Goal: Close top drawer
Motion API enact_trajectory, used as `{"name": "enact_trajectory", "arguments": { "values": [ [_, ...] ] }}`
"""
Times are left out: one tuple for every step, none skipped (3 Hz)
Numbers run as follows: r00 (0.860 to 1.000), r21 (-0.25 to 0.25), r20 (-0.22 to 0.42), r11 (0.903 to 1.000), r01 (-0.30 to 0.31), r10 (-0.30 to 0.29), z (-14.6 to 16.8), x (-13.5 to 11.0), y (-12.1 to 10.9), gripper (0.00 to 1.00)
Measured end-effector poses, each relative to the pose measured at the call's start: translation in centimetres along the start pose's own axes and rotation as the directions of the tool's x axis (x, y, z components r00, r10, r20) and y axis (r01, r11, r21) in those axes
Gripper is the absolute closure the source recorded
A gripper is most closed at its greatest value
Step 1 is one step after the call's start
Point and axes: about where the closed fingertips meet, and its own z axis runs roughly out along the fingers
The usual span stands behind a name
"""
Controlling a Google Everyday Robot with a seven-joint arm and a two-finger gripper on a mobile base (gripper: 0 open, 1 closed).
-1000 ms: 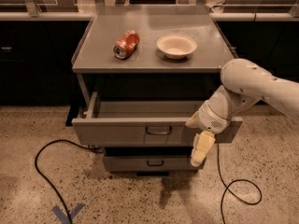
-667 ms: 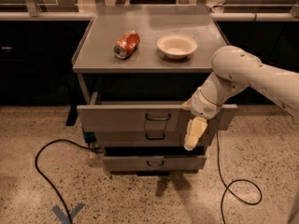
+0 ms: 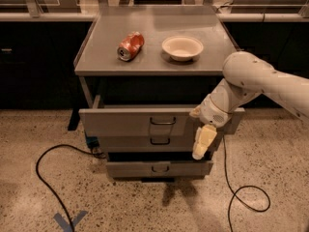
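The top drawer (image 3: 130, 121) is a wide grey metal drawer with a small dark handle (image 3: 162, 122) at its centre. It stands pulled well out from the cabinet, its front well ahead of the two drawers below. My gripper (image 3: 203, 142) hangs down from the white arm and rests against the right part of the top drawer's front, right of the handle. It holds nothing that I can see.
On the cabinet top (image 3: 96, 57) lie a crushed red can (image 3: 130, 46) and a shallow beige bowl (image 3: 182, 48). The middle drawer (image 3: 145, 142) and bottom drawer (image 3: 159, 168) sit below. Black cables (image 3: 48, 178) trail on the speckled floor at left and at right (image 3: 246, 197).
The top drawer has slid inward, but is still well open. My gripper and arm moved back toward the cabinet with its front.
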Motion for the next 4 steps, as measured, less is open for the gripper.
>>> {"name": "enact_trajectory", "arguments": {
  "values": [
    [1.000,-0.017,0.011,0.9996,-0.022,0.022,1.0,0.9,0.1,0.00],
    [0.999,-0.022,0.000,0.9989,-0.042,0.042,1.8,1.8,-1.3,0.00],
    [0.998,0.006,-0.017,0.9983,-0.058,0.058,1.9,2.5,-4.3,0.00],
    [0.996,0.027,-0.066,0.9979,-0.059,0.061,2.8,2.2,-9.2,0.00]
  ]
}}
